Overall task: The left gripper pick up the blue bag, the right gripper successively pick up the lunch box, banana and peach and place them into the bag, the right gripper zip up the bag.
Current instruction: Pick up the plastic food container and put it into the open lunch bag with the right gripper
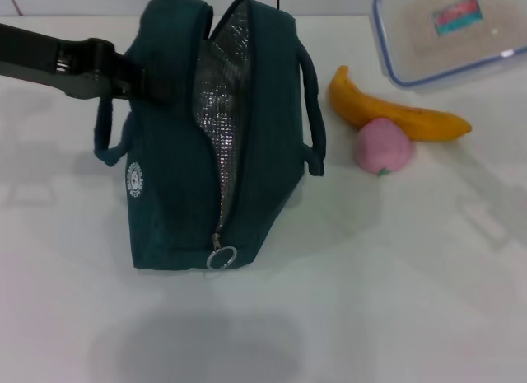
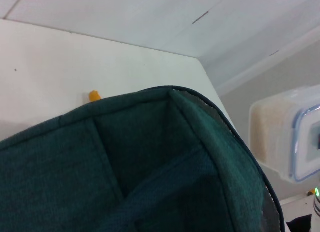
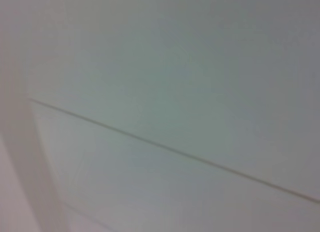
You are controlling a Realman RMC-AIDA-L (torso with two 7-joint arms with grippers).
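With our left end effector (image 1: 142, 80) seemingly clamped on the blue bag (image 1: 185, 152), the lunch box (image 1: 449, 33) lies upper right, long axis slanting; our right end effector is unseen.

Bag beside fingers, food to the right

Stood blue bag (image 1: 177, 144) against left gripper (image 1: 140, 80) fingers; beyond it, rightward: banana (image 1: 395, 113), peach (image 1: 384, 146) touching before, lunch box (image 1: 449, 33) behind.

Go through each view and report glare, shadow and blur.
Head view: foil lining of the blue bag glints; soft shadow on the table in front. Left wrist view: bag fabric close, lunch box soft-edged. Right wrist view: hazy pale surface crossed by a dark slanting line.
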